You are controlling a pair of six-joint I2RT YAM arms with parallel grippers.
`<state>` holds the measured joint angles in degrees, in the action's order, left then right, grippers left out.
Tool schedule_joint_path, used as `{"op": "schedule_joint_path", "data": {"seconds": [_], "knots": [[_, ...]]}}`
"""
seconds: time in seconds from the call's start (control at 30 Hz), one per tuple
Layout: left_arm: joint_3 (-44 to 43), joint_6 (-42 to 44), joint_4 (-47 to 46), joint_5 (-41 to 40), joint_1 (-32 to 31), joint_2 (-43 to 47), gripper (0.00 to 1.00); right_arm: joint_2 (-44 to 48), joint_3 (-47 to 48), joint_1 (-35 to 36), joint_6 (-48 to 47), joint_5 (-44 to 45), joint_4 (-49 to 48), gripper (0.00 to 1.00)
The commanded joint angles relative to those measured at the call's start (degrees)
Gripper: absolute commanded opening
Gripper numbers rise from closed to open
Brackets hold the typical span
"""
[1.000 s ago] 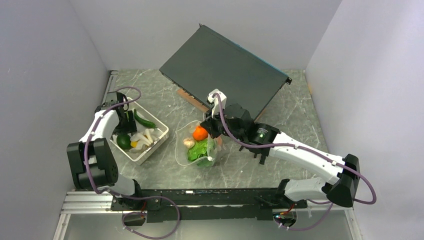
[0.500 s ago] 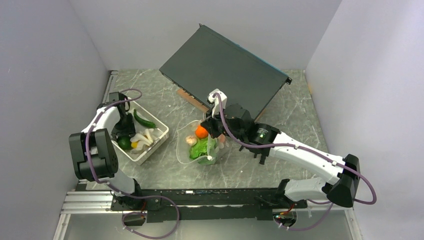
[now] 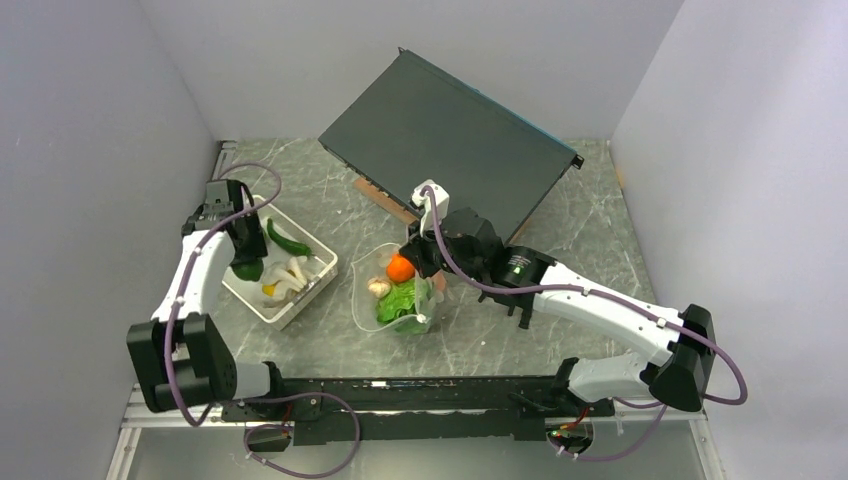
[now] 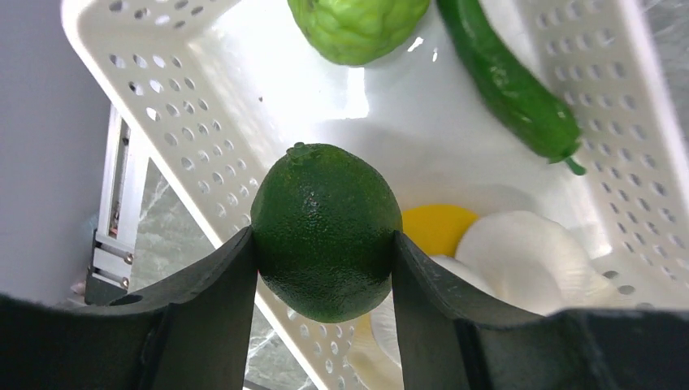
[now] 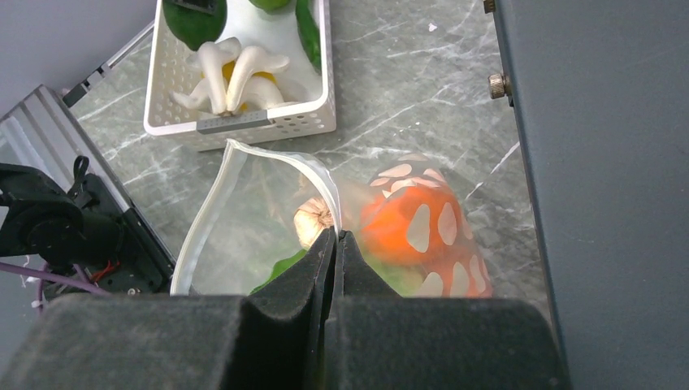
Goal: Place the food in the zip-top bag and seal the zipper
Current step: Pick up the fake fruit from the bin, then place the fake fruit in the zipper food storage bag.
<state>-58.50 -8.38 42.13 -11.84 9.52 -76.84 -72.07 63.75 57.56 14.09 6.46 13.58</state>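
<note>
– Pincers first: the left pincer [image 4: 323, 244] has narrowed over the last second and now clenches a round green fruit [image 4: 325, 203], one finger pressed against each side.

– Is the fruit out of the white basket [image 4: 162, 122] yet?

– It hangs between the fingers above the basket floor and looks lifted clear. Beyond the fingertips, left in the basket, lie the lemon [image 4: 439, 227], the white mushrooms [image 4: 520, 244], the green chili pepper [image 4: 504, 81] and a bumpy green fruit [image 4: 357, 24].

– And the other arm?

– The right pincer [image 5: 335, 244] stays clamped shut on the zipper [image 5: 280, 157]. It pinches the rim of the zip-top bag [image 5: 244, 236], so the mouth gapes toward the basket. Just past its fingertips, inside the bag, sit the orange [image 5: 410, 227], a garlic bulb and the lettuce [image 3: 400, 300].

– What does that mean for the job?

– The pick seems made, so the carry comes next: across the bench [image 5: 406, 106] to the held-open mouth. Several pieces wait in the basket and the zipper is unsealed, so the task looks about midway.
</note>
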Motion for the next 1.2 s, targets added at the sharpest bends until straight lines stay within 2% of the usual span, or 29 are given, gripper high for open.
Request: {"op": "schedule_joint_path", "data": {"seconds": [0.0,0.13,0.53,0.97,1.17], "knots": [[1.11,0.85,-3.31,-2.09,-1.91,5.37,0.05,0.35,3.08,0.02,0.92,0.74,-1.4,0.0],[2.32,1.26,-5.61,-3.01,-2.44,10.78,0.0,-0.52,4.28,0.14,0.77,1.15,-0.08,0.0],[5.29,1.68,-10.49,-2.75,-2.53,21.38,0.0,-1.85,5.44,0.19,2.08,1.19,1.24,0.0],[6.6,2.41,-13.08,0.44,-2.95,24.68,0.0,-3.01,5.26,0.62,3.54,-0.52,-1.72,0.0],[7.1,2.82,-14.27,6.9,-2.93,24.12,0.0,-3.87,5.6,0.62,2.66,-1.18,-2.51,0.0]]}}
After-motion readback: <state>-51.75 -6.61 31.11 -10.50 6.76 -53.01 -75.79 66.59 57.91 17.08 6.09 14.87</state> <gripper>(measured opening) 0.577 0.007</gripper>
